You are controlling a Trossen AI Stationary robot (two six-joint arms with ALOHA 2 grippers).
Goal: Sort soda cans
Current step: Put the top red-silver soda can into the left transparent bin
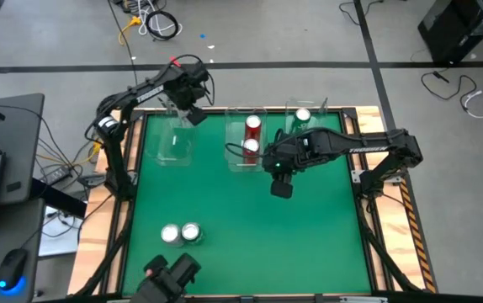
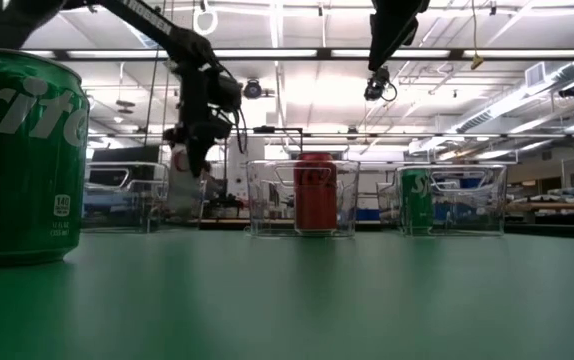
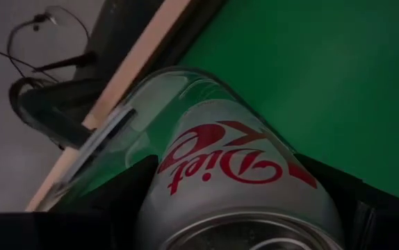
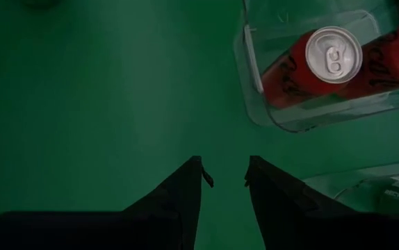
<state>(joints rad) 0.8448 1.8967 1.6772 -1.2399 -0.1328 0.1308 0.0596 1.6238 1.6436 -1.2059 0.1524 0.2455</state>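
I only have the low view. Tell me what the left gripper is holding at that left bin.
Observer: A silver Diet Coke can. The left gripper is shut on it, and the left wrist view shows the label.
Operator: Count the red cans in the middle bin.
Observer: Two. One red can stands behind the other, so they line up in your view.
Operator: Report the right gripper.
Observer: The right gripper is open and empty, over bare mat beside the middle bin.
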